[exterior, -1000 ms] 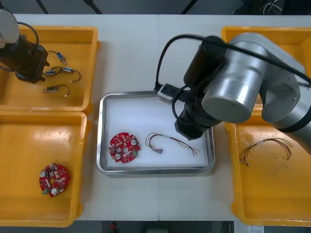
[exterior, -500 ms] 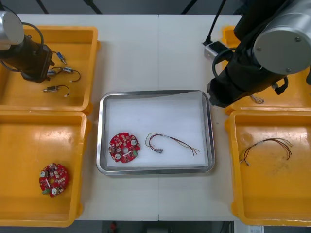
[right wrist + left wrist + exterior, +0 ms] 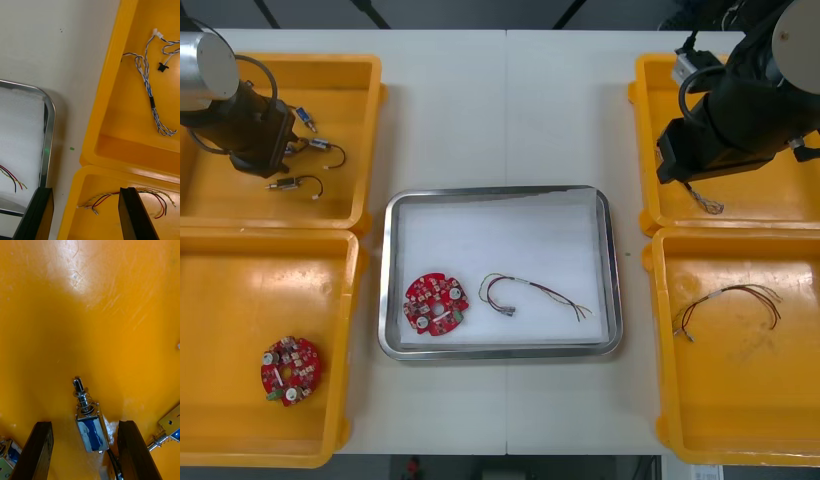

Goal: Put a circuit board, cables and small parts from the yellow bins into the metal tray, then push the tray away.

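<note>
Blue-bodied small metal part [image 3: 90, 431] sits between your left gripper's [image 3: 84, 423] parted fingers, long axis along them; right gripper [image 3: 85, 189], also parted, hovers over the right yellow bins [image 3: 120, 112].

Silver links [image 3: 200, 62], black cable-looped wrists [image 3: 730, 120] and flat black fingers [image 3: 37, 450] on both arms.

This is an electronics assembly lab or workshop station. A light bench [image 3: 480, 110] carries four yellow bins [image 3: 240, 290] sorted by content: round red circuit boards [image 3: 290, 370], red and yellow cables [image 3: 720, 295], a twisted blue and white cable [image 3: 147, 84] and small metal parts [image 3: 90, 427]. A shiny metal tray [image 3: 612, 270] sits between the bins. The robot's left arm [image 3: 205, 75] and right arm [image 3: 760, 90] reach over them.
</note>
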Motion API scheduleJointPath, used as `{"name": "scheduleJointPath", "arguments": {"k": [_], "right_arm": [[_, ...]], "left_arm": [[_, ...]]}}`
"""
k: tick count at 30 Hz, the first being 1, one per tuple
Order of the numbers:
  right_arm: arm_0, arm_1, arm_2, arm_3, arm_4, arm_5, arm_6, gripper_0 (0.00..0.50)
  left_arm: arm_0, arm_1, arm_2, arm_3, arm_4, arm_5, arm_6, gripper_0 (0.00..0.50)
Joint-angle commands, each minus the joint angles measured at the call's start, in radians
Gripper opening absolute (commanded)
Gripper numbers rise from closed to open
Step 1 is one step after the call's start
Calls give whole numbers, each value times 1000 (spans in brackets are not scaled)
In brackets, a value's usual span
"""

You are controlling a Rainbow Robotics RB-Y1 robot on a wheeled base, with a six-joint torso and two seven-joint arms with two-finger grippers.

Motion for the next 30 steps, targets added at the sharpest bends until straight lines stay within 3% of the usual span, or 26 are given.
{"name": "scheduleJointPath", "arguments": {"k": [1, 15, 19, 21, 27, 30], "right_arm": [[-52, -44, -51, 58, -3, 0, -26, 500], [-187, -44, -51, 356, 35, -93, -17, 500], [-210, -44, -49, 422, 55, -136, -15, 500], [-218, -44, -49, 454, 66, -162, -14, 500], [-221, -44, -49, 525, 102, -256, -2, 500], [-230, -44, -48, 565, 118, -296, 6, 500]], "left_arm": [[-50, -11, -21, 6, 12, -12, -41, 500], [-42, -11, -43, 11, 26, -19, -61, 500], [-39, -11, -44, 11, 29, -21, -74, 467], [-40, -11, -43, 11, 29, -21, -81, 412], [-39, -9, -44, 17, 29, -21, -103, 34], [-40, -9, -44, 20, 26, -21, -113, 3]]}}
